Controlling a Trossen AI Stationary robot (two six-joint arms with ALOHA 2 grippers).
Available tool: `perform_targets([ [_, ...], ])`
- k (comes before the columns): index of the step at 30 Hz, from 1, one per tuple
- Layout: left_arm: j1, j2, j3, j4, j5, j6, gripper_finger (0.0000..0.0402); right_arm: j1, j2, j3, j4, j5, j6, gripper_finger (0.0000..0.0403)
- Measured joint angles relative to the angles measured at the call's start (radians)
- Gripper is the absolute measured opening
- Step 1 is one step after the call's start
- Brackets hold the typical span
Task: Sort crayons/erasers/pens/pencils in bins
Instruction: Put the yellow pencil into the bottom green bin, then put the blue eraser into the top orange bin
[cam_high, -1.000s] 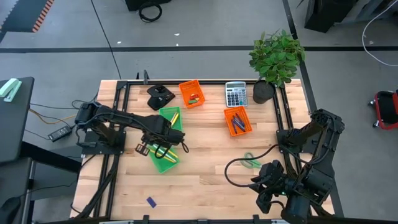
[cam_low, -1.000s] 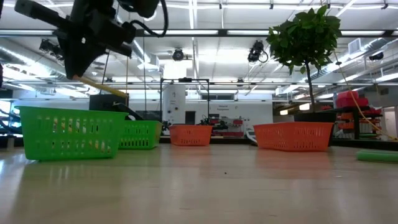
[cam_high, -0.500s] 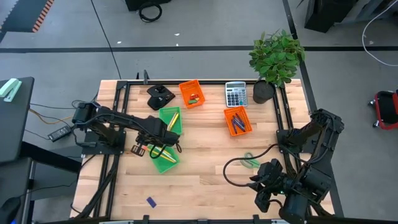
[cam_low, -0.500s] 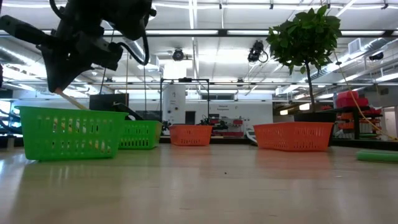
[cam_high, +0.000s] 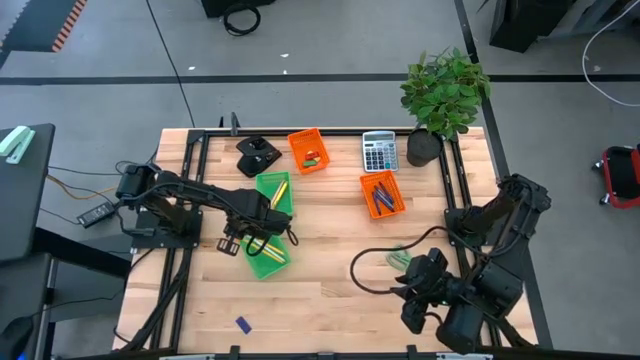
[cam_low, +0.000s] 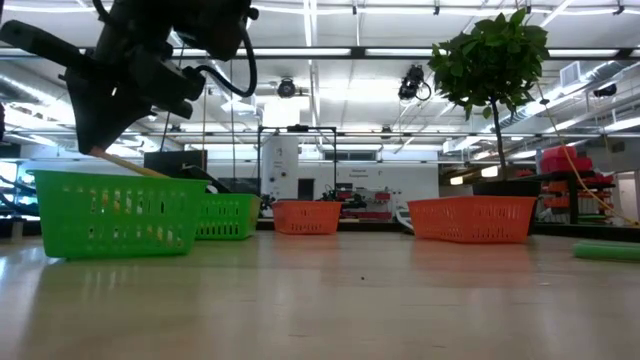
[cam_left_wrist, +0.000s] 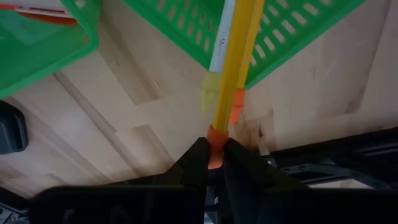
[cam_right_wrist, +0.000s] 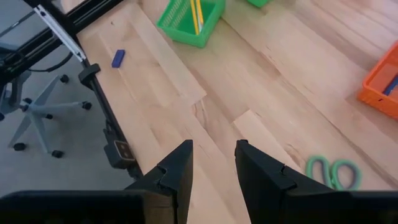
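grey floor (cam_high: 330, 40), ceiling strip lights (cam_low: 330, 52)

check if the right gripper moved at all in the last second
Yes. In the high view the right gripper has shifted left and slightly toward the table's middle, nearer the green-handled scissors, with its jaws open.

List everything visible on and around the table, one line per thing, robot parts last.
Green plastic trays: two, bright green, left of centre; yellow sticks lie in both.
Orange plastic trays: two, bright orange, one at the far edge, one right of centre holding slim sticks.
Yellow pencil with orange tip: one, gripped at its tip, slanting into the near green tray.
Blue eraser block: one, near left corner.
Grey calculator: one, far edge.
Green-handled scissors: one, near right.
Potted plant: one, green, far right corner.
Black object: one, far left.
Left gripper: shut on the pencil beside the near green tray.
Right gripper: open, near right.
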Motion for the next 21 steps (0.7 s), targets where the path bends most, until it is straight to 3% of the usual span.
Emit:
perform_targets([
  [6, 0.001, 0.0, 0.0, -0.002, 0.0, 0.008, 0.0055, -0.008, 0.0, 0.0, 0.0, 0.0, 0.009, 0.0127],
  [21, 0.0, 0.0, 0.0, -0.02, 0.0, -0.002, 0.0133, -0.002, 0.0, 0.0, 0.0, 0.01, -0.022, 0.0127],
])
